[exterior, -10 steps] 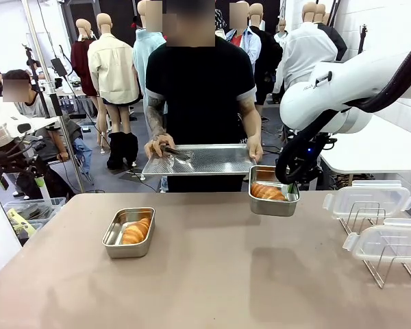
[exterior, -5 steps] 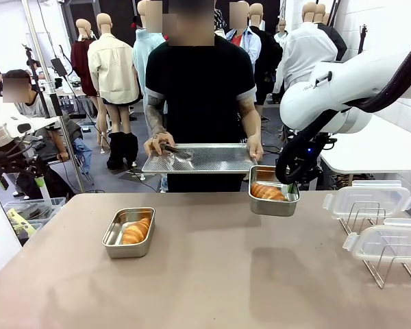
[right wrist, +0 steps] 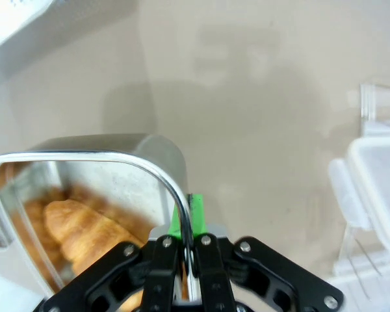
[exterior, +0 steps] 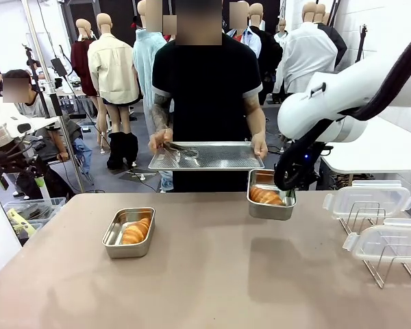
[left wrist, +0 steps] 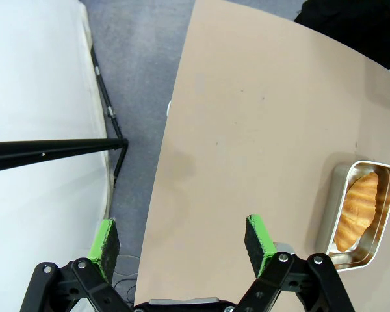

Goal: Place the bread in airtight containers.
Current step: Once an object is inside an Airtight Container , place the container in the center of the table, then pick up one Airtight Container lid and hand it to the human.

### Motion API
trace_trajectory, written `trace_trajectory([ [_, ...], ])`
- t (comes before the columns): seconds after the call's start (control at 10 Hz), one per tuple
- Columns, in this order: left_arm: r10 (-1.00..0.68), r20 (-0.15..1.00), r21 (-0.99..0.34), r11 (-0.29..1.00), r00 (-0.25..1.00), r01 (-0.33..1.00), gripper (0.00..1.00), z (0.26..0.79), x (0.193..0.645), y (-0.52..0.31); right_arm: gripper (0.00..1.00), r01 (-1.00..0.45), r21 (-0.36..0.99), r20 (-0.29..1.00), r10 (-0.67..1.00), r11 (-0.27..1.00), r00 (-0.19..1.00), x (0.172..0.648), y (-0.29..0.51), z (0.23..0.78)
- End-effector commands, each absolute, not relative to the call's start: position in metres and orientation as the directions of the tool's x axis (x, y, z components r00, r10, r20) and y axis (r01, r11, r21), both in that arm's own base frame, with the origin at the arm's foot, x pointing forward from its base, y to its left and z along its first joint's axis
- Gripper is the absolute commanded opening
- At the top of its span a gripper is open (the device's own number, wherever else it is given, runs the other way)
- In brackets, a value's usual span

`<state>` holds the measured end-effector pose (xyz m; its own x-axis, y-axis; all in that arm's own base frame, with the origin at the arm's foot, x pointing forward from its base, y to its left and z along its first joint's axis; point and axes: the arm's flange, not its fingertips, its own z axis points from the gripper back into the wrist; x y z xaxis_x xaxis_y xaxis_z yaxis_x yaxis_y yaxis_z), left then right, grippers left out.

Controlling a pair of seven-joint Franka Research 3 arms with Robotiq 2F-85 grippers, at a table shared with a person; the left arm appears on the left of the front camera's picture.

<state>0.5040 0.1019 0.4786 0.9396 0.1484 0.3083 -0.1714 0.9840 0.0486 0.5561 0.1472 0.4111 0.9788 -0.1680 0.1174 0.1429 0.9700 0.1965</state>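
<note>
A steel airtight container hangs above the table's far right part, with my right gripper shut on its rim. A golden croissant lies inside it. In the right wrist view the fingers pinch the container's rim beside the croissant. A second container stands on the table at the left and holds another croissant. My left gripper is open above the table's edge, well away from that container and its croissant.
The person at the far side holds a perforated metal tray with tongs on it. Two clear lids stand in a wire rack at the right edge. A lid shows beside the held container.
My right arm has shifted slightly left with its container. The person has moved the tray a little to the right and up.
</note>
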Motion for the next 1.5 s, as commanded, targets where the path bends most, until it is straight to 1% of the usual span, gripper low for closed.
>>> trace_trajectory([
  [0.0, 0.150, 0.310, 0.057, 0.983, 0.939, -0.175, 1.00, 0.479, 0.501, 0.101, 0.00, 0.162, 0.137, 0.157, -0.182, 0.977, 0.971, 0.584, 0.155, 0.387],
  [0.2, 0.150, 0.310, 0.057, 0.983, 0.939, -0.175, 1.00, 0.479, 0.501, 0.101, 0.00, 0.147, 0.076, 0.108, -0.155, 0.986, 0.982, 0.597, 0.159, 0.361],
  [0.6, 0.150, 0.310, 0.057, 0.983, 0.939, -0.175, 1.00, 0.479, 0.501, 0.101, 0.00, 0.094, 0.101, 0.003, -0.095, 0.990, 0.995, 0.613, 0.167, 0.324],
  [0.8, 0.150, 0.310, 0.057, 0.983, 0.939, -0.175, 1.00, 0.479, 0.501, 0.101, 0.00, 0.078, 0.105, 0.002, -0.078, 0.991, 0.997, 0.610, 0.169, 0.316],
  [0.9, 0.150, 0.310, 0.057, 0.983, 0.939, -0.175, 1.00, 0.479, 0.501, 0.101, 0.05, 0.083, 0.107, 0.010, -0.084, 0.991, 0.996, 0.608, 0.168, 0.315],
  [1.0, 0.150, 0.310, 0.057, 0.983, 0.939, -0.175, 1.00, 0.479, 0.501, 0.101, 0.21, 0.086, 0.097, 0.011, -0.087, 0.992, 0.996, 0.607, 0.167, 0.315],
  [1.4, 0.150, 0.310, 0.057, 0.983, 0.939, -0.175, 1.00, 0.479, 0.501, 0.101, 0.99, 0.078, 0.095, 0.018, -0.080, 0.992, 0.997, 0.595, 0.165, 0.322],
])
